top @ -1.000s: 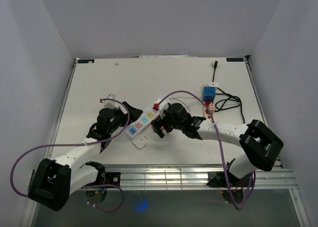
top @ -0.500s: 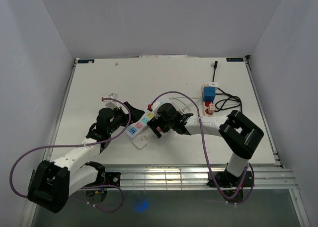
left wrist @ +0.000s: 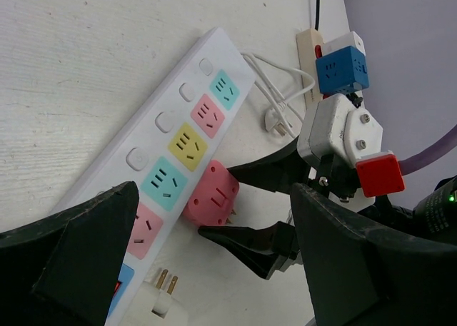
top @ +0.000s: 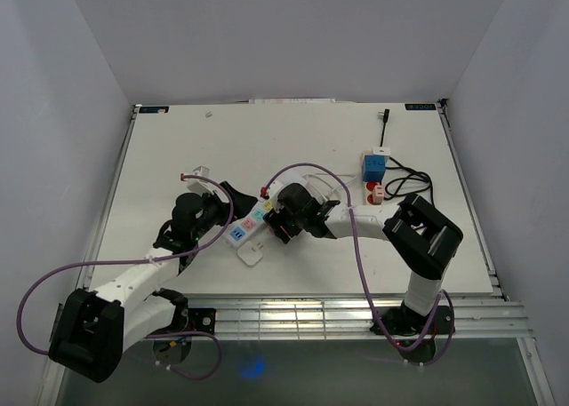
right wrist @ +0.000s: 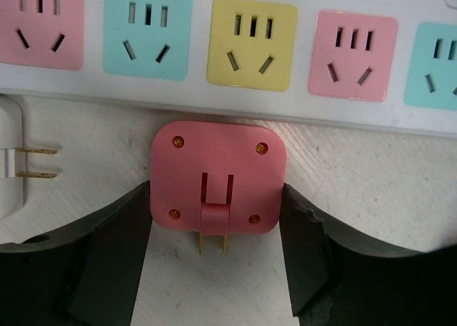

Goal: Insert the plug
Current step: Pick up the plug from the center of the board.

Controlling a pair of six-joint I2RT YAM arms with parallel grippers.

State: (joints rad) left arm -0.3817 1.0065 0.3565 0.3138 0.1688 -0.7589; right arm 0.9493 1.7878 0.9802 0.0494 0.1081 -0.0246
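While right fingers (right wrist: pixel 93 269) clamp pink plug (right wrist: pixel 218 172), left fingers (left wrist: pixel 78 251) spread over power strip (left wrist: pixel 146 137).

Table (top: pixel 178 139): power strip (left wrist: pixel 182 137), pink plug (right wrist: pixel 218 176), apparently.

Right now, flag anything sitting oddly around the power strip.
The pink plug lies beside the power strip, in the right gripper, prongs pointing away from the sockets. A white plug lies loose near the strip's end, prongs bare.
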